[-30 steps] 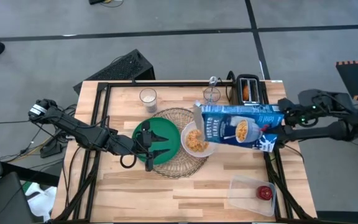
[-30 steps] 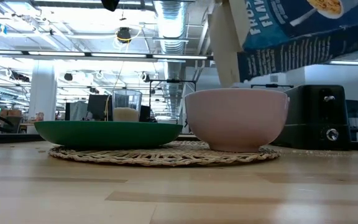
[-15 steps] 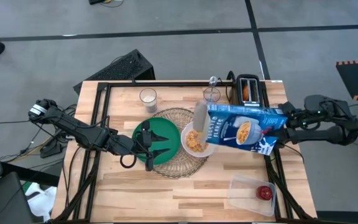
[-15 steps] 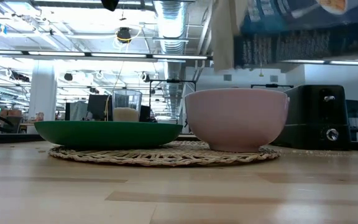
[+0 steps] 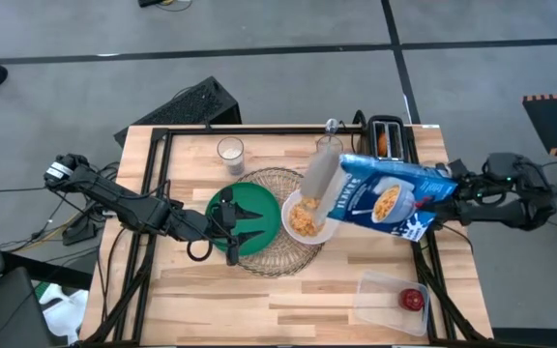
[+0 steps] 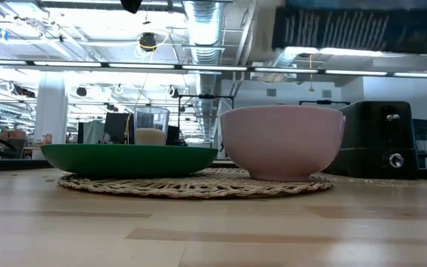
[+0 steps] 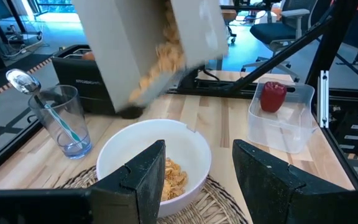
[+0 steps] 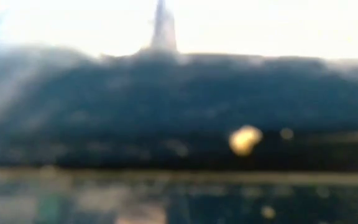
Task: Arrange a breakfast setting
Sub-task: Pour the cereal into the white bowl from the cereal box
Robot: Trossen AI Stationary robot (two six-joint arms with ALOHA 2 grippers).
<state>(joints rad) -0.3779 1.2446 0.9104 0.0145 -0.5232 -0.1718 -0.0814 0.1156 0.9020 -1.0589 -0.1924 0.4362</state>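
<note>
A white bowl [image 5: 307,218] with cereal and a green plate [image 5: 249,215] rest on the round woven mat [image 5: 280,253]. My right gripper [image 5: 435,199] is shut on the blue-white carton [image 5: 385,198]. The carton lies tilted above the bowl, its open end [image 5: 319,179] over it. In the left wrist view, flakes [image 7: 160,59] drop from the carton [image 7: 135,43] toward the bowl [image 7: 135,155]. My left gripper [image 5: 236,232] is open and empty above the plate. A glass of milk [image 5: 229,150] and a glass with a spoon [image 5: 329,145] stand at the far side. My right gripper holds the carton by its closed bottom end [image 5: 424,205], coming level from the table's right side. The carton itself hides all but one finger. The carton is lifted clear, lying nearly on its side with the open end lowest over the bowl.
The black toaster [image 5: 387,138] stands at the far right, with something tan in a slot. A clear plastic tub [image 5: 383,290] with the red apple [image 5: 412,299] sits at the near right. Bare wood lies along the near edge.
My right gripper has drawn a little toward the table's right edge and turned with the carton. The carton's open end has lifted higher above the bowl and nearly left the low view. Flakes keep falling into the bowl.
</note>
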